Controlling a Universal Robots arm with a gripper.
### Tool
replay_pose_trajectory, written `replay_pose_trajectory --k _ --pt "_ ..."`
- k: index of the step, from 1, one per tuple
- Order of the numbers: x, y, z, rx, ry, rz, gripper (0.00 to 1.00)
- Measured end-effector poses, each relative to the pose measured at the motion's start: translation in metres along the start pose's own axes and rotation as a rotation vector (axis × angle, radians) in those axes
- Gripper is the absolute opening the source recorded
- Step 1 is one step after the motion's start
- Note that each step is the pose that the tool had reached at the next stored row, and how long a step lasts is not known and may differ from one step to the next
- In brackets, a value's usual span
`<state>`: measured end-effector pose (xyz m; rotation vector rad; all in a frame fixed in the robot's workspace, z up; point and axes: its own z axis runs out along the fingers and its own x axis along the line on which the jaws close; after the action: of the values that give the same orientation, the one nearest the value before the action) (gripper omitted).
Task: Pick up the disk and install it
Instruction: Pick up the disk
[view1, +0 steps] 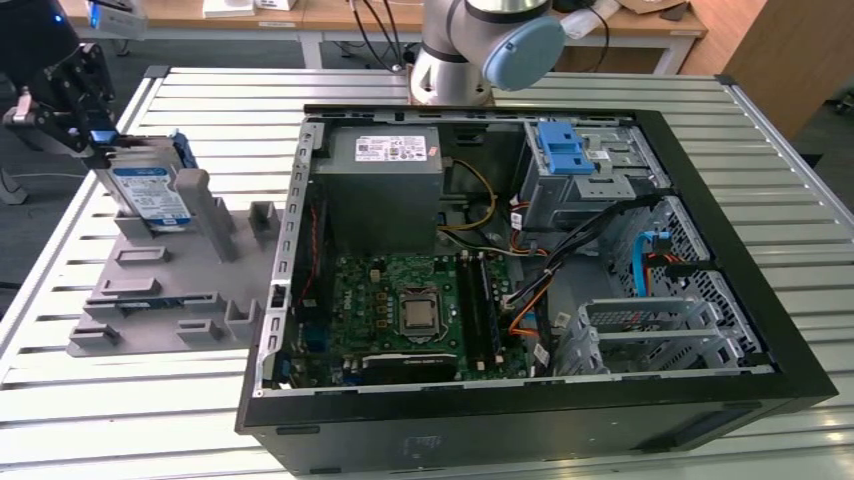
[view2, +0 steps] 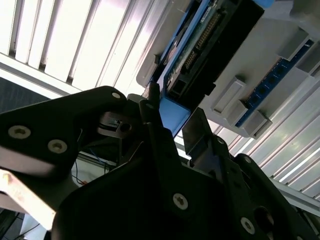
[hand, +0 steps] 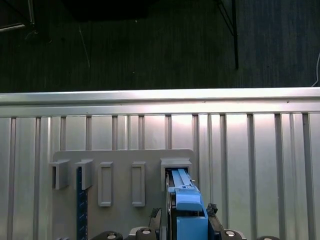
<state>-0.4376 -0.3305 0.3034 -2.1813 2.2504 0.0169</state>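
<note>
Item: disk (view1: 147, 192), upright in a slot of the grey holder (view1: 160, 290) on the slatted table (view1: 80, 410), to the exterior view's left of the open computer case (view1: 754, 385); I read the gripper (view1: 102, 150) as part open around the disk's blue frame, at its top edge.

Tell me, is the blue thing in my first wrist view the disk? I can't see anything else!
Observer: Yes. In the exterior view the disk stands upright in the grey holder, with its white-and-blue label facing that camera.
Operator: Where's the computer?
Observer: The open computer case lies on the slatted table, to the exterior view's right of the holder.
Operator: What's on the disk's other side?
Observer: The second wrist view shows a green circuit board there.
</note>
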Motion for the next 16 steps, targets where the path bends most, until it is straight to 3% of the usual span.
replay_pose_trajectory --k 16 --pt "-0.001 0.0018 0.0095 -0.0003 0.0001 0.0 0.45"
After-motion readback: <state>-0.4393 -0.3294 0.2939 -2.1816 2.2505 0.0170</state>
